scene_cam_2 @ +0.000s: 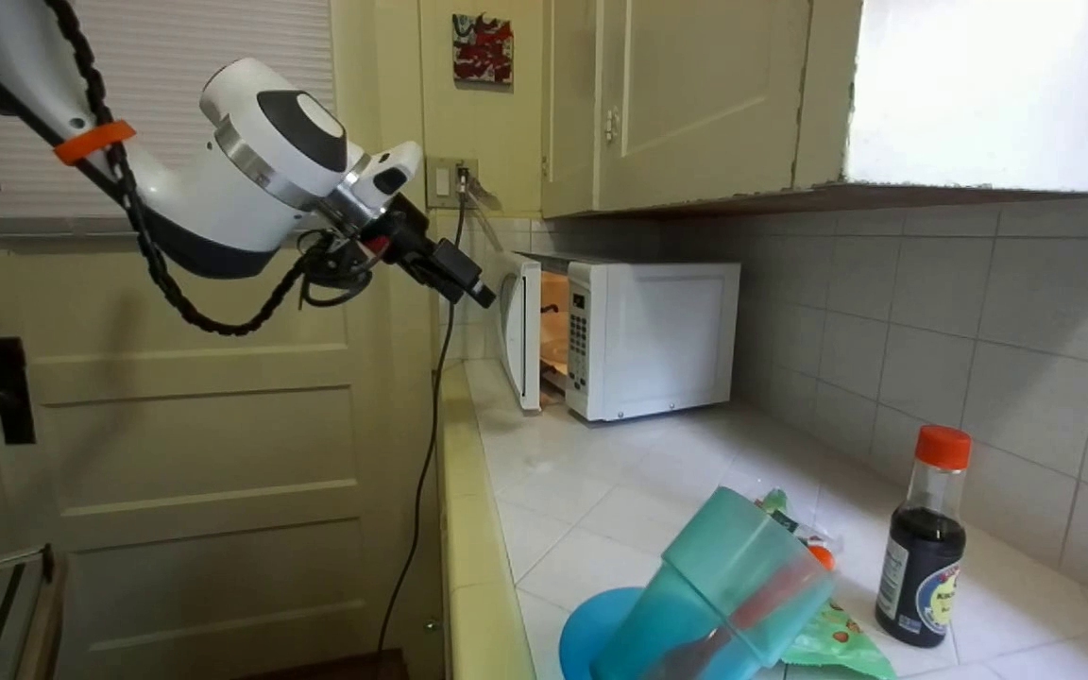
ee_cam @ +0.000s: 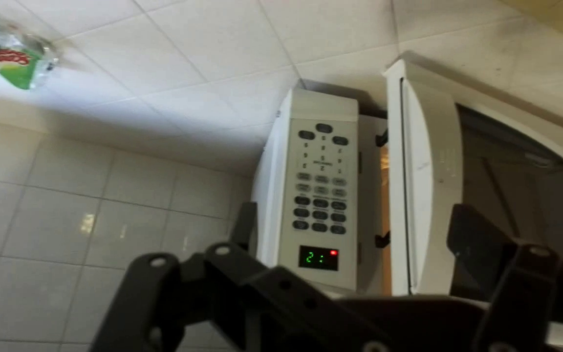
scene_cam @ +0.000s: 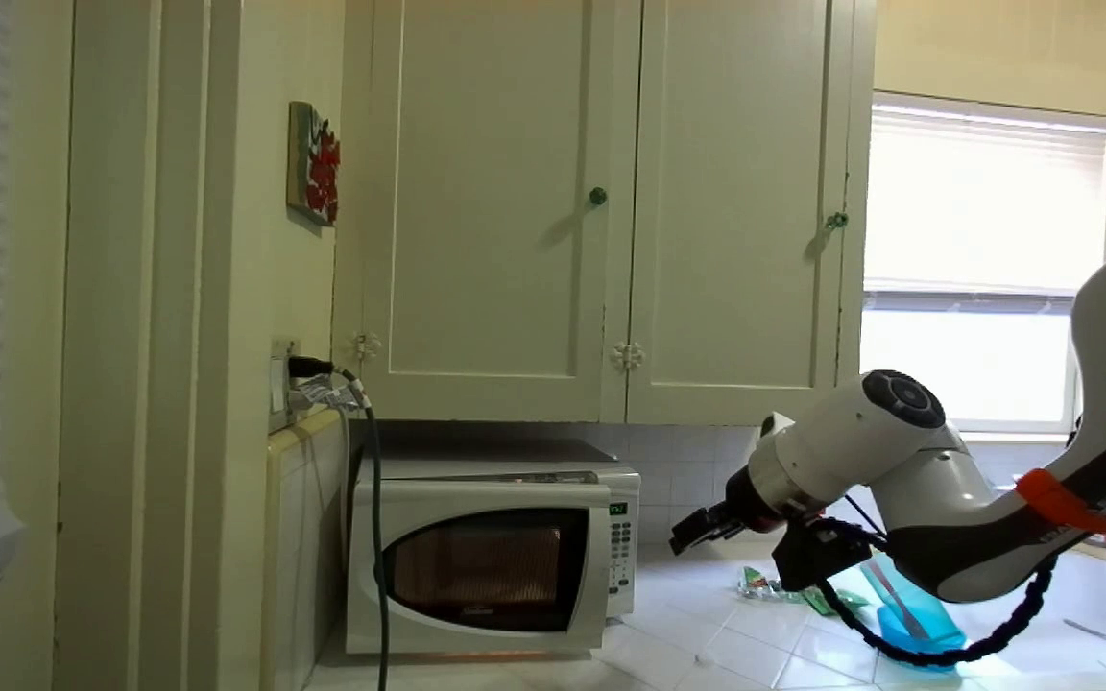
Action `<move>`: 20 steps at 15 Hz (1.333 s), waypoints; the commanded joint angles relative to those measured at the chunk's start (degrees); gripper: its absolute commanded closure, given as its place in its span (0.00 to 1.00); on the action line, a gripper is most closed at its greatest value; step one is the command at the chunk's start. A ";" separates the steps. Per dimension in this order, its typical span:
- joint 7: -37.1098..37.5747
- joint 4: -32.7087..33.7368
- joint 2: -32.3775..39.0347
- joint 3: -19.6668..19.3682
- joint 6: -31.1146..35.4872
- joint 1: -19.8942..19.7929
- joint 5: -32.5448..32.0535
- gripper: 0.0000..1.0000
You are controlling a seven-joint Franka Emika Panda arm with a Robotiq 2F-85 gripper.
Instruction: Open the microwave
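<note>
The white microwave (scene_cam_2: 657, 335) stands on the tiled bench (scene_cam_2: 582, 482), beneath the cream wall cabinets (scene_cam: 500, 211) and close to a wall outlet (scene_cam: 279, 386). Its door (scene_cam_2: 530, 331) is ajar: in an exterior view warm light shows through the gap, while the wrist view shows the same gap next to the control panel (ee_cam: 323, 183), whose display (ee_cam: 318, 258) glows green with a red dot. In an exterior view the arm (scene_cam: 841, 451) holds the fingers (scene_cam: 694, 530) in mid-air, apart from the microwave; in the wrist view they are spread wide, one tip overlapping the door's dark glass (ee_cam: 521, 176) and the other by the microwave's side. A dark cable (scene_cam: 377, 518) plugged into the outlet hangs across the front of the door in an exterior view. Farther along the bench a turquoise tumbler (scene_cam_2: 728, 543) leans over, a utensil (scene_cam_2: 756, 604) showing through its wall. A green packet (scene_cam_2: 835, 644) lies partly hidden behind it, and near the packet a bottle (scene_cam_2: 922, 552) of dark liquid with an orange-red cap (scene_cam_2: 943, 448) stands upright
</note>
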 commanded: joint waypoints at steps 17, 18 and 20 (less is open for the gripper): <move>-0.07 6.49 8.78 -47.45 20.76 39.11 -14.49 0.00; 4.77 7.34 11.89 -50.10 24.38 41.55 -18.42 0.00; 12.01 9.07 19.13 -52.38 32.34 41.85 -23.26 0.00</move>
